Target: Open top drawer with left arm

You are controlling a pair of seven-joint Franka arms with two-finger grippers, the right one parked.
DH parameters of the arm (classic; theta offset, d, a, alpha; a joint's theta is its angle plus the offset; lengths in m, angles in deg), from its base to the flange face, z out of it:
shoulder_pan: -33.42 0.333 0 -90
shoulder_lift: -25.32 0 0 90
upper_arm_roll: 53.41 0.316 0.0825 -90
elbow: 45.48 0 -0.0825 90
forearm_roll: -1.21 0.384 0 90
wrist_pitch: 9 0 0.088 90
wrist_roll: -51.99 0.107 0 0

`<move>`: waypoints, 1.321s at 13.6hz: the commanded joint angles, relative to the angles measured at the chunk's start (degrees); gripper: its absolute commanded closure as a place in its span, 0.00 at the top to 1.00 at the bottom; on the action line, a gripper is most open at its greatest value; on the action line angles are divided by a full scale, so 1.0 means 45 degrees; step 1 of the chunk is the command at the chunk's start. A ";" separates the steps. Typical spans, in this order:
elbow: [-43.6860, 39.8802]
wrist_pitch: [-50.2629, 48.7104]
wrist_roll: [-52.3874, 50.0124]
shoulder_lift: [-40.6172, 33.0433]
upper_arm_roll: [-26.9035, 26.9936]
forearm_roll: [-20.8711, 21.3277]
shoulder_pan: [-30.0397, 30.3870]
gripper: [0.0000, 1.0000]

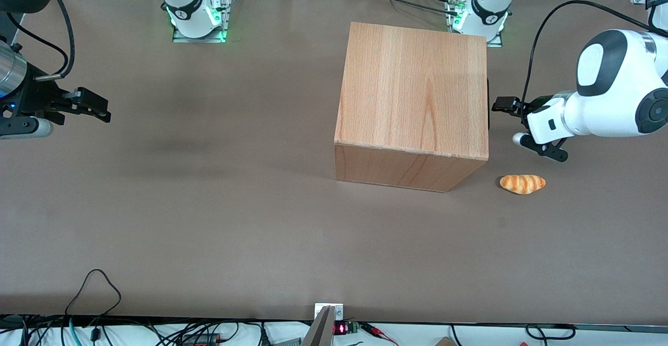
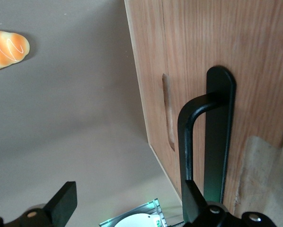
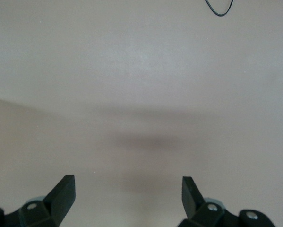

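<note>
The top drawer [image 2: 254,71] sat shut in the face of the wooden cabinet [image 1: 412,95] that looked toward the working arm's end of the worktop [image 1: 209,205], and from where I stood only a thin dark sliver of its black bar handle [image 2: 220,137] showed past the cabinet's edge.

The left arm's hand [image 1: 502,107] hung level just in front of that face, fingers spread apart and clamped on nothing. From the wrist camera, one fingertip [image 2: 194,201] lay close against the handle, right where its curved post bent out from the wood; the other fingertip [image 2: 64,201] stood well clear over bare worktop. So the handle did not yet sit squarely between the fingers: it lay at one finger's side rather than in the middle of the gap.

That was the relation everything hinged on, I judged. The handle's long axis ran along the drawer front, crosswise to the line of the hand's reach, and the drawer would have to slide straight out toward the working arm. The hand seemed to need a small sideways shift to straddle the bar before closing, then a pull back along its own approach line.

A toy croissant [image 1: 522,183] lay on the worktop near the cabinet's corner, nearer the front camera than the hand, and clear of the drawer's likely path.
</note>
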State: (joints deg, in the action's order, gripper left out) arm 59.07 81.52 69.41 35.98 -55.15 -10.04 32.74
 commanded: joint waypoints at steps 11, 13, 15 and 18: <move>0.0145 0.0119 0.0463 0.0424 -0.0062 -0.0878 -0.0025 1.00; 0.0145 0.0139 0.0541 0.0541 -0.0062 -0.0937 -0.0025 1.00; 0.0145 0.0314 0.0562 0.0600 -0.0082 -0.0938 -0.0025 1.00; 0.0145 0.0587 0.0833 0.0776 -0.0082 -0.0938 -0.0025 1.00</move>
State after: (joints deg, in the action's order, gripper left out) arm 59.53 82.91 70.88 38.97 -55.80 -12.76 32.68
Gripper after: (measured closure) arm 0.000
